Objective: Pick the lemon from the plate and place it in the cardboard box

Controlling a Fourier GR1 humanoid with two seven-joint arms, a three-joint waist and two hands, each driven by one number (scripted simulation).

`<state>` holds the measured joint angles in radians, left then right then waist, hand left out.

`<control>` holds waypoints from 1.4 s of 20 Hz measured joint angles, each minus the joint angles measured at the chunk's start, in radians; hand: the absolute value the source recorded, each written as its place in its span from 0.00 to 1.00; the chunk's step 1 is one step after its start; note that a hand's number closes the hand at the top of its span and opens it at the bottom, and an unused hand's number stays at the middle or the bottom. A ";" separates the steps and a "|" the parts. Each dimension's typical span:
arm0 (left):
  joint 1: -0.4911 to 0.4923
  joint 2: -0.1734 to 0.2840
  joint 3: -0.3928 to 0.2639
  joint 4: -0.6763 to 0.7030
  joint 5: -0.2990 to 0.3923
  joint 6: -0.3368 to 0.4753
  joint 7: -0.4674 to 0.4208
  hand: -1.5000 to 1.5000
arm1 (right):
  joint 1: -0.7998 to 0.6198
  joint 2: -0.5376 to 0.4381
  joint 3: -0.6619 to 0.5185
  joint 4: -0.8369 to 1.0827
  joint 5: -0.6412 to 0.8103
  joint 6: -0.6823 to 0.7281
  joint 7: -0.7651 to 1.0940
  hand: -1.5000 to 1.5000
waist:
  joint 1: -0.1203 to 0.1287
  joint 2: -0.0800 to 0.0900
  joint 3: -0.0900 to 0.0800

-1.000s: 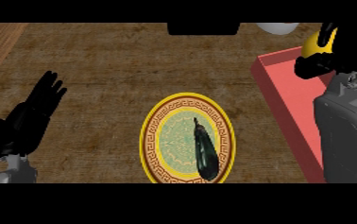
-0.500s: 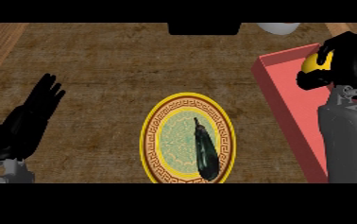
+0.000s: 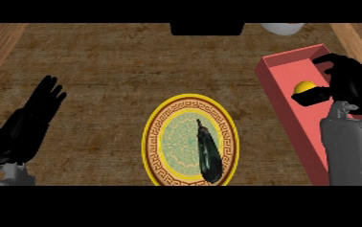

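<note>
You saw the small, round yellow lemon (image 3: 305,85) lying in the red box beside the right hand's (image 3: 338,80) open fingers; left hand (image 3: 34,120) rested open.

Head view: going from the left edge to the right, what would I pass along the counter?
Left hand → plate → dark long vegetable on the plate → red box → lemon → right hand.

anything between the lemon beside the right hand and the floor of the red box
Nothing visible. The right hand has let go of the lemon, which lies on the box floor.
</note>
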<state>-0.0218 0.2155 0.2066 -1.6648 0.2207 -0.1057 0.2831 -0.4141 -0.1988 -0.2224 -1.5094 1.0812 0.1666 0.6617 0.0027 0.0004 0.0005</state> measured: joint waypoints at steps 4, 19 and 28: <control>-0.012 -0.002 -0.003 0.020 -0.015 0.006 -0.004 0.50 | 0.012 0.033 -0.026 -0.054 -0.042 -0.111 -0.044 0.00 | -0.004 -0.001 0.000; -0.004 -0.015 -0.005 -0.018 -0.017 0.018 0.021 0.50 | 0.186 0.041 -0.352 -0.377 -0.463 -0.297 -0.142 0.00 | -0.014 -0.004 0.000; 0.006 -0.005 0.018 -0.005 -0.009 -0.010 0.005 0.50 | 0.389 -0.020 -0.524 -0.497 -0.769 -0.169 -0.228 0.00 | -0.010 -0.003 0.000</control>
<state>-0.0162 0.2108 0.2250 -1.6699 0.2121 -0.1153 0.2879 -0.0247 -0.2183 -0.7462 -2.0064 0.3126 -0.0019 0.4338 -0.0074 -0.0022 0.0001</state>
